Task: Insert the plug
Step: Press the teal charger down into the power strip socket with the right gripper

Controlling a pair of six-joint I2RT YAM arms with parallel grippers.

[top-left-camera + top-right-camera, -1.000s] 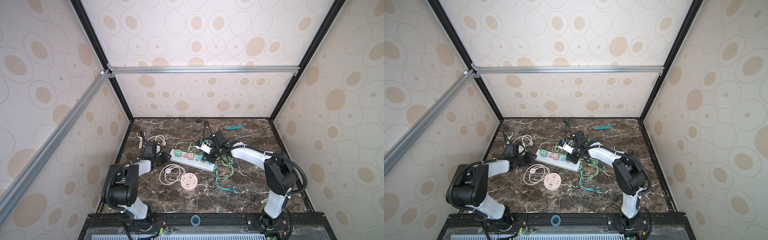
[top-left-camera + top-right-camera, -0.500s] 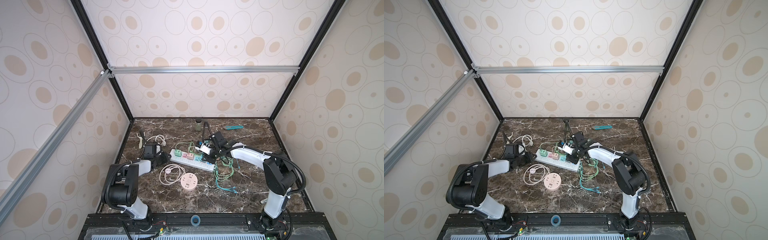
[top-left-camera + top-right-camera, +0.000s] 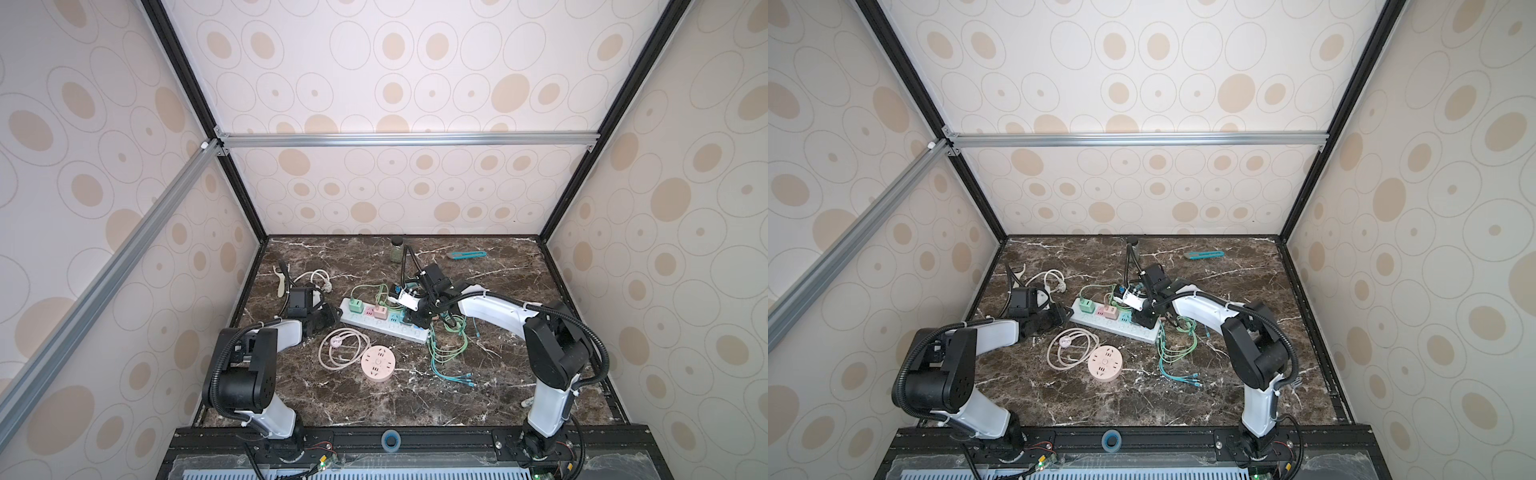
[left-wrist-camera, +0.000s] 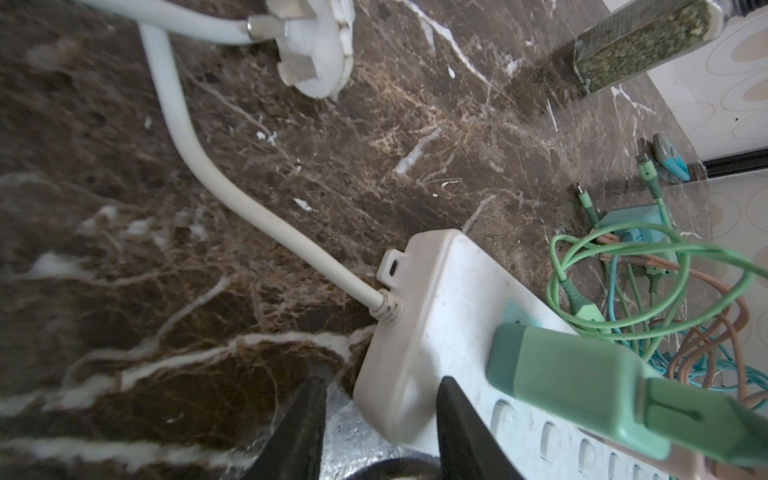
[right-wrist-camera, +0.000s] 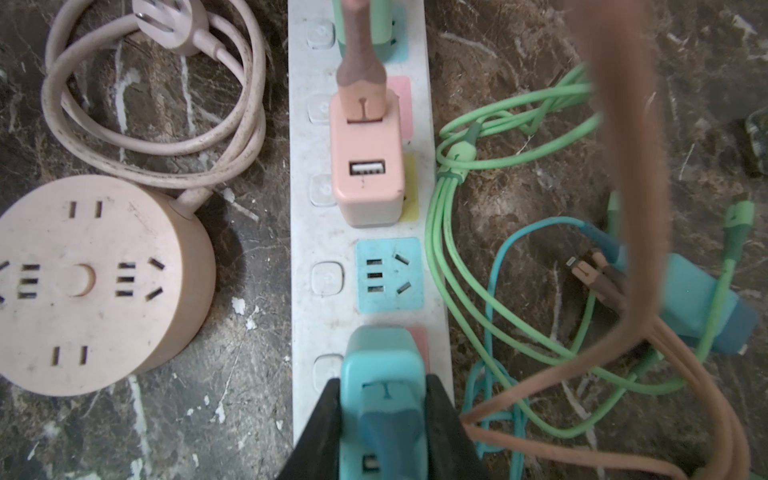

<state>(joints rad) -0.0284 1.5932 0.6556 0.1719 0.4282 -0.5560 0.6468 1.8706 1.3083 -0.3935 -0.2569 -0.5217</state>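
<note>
The plug [image 5: 382, 361] is a teal adapter standing upright on the white power strip [image 5: 307, 232] over a pink socket patch. Its prongs are hidden. My right gripper [image 5: 382, 386] is shut on its two sides and hides it in both top views [image 3: 415, 320] [image 3: 1144, 320]. An empty teal socket [image 5: 388, 276] lies just beyond it, then a pink adapter [image 5: 368, 166] and a green adapter [image 4: 561, 382], both plugged in. My left gripper [image 4: 380, 399] stands open astride the strip's cable-end corner [image 4: 399, 374], at the strip's left end [image 3: 328, 313].
A round pink socket hub [image 3: 377, 365] and its coiled cord [image 3: 340, 345] lie in front of the strip. Tangled green and teal cables [image 3: 449, 345] and a loose teal adapter [image 5: 698, 303] lie beside the right arm. A spice jar [image 3: 397, 251] stands at the back.
</note>
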